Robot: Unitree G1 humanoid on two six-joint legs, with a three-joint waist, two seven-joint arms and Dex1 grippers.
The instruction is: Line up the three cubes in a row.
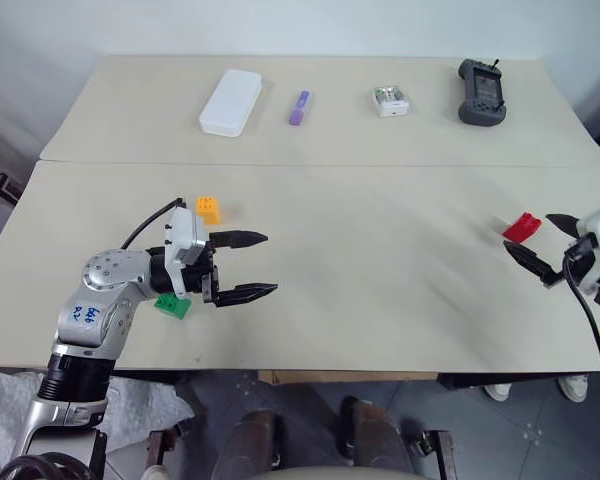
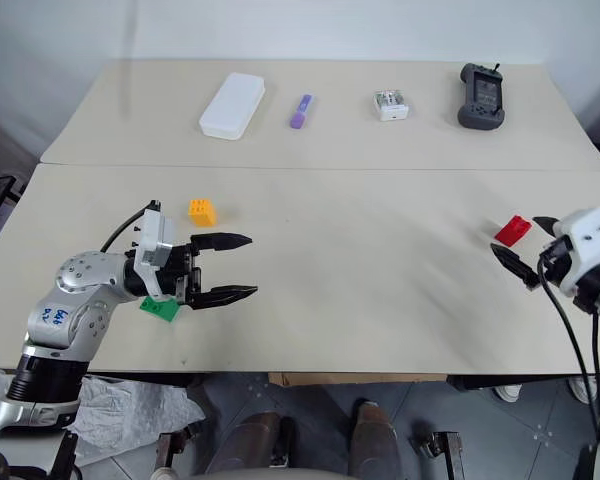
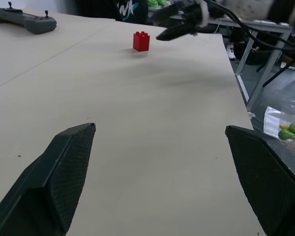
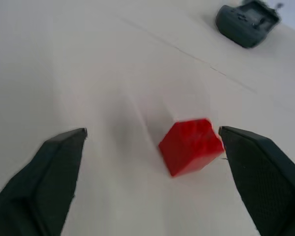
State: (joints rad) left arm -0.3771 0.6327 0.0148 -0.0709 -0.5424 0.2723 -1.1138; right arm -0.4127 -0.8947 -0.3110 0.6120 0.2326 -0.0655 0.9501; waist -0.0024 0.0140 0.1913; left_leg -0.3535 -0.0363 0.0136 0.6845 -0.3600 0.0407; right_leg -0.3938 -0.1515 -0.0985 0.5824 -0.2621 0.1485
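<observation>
Pale table (image 1: pixel 380 260) with both arms low over it: left gripper (image 1: pixel 242 266) spread wide and empty between yellow-orange cube (image 1: pixel 209 208) and green cube (image 1: pixel 172 305), right gripper (image 2: pixel 525 248) also spread, mouth just short of red cube (image 2: pixel 512 230) near the right edge, well apart from the others. Probably light, rigid, smooth-sided plastic, likely to skate or twist if nudged. Best pinched across two flat opposite side faces, below the studs.

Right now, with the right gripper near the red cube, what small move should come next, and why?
Probably ease the right gripper forward around the red cube, then close. Its fingers are open and the cube lies between them, nearer one finger, far from the yellow cube and green cube.
</observation>
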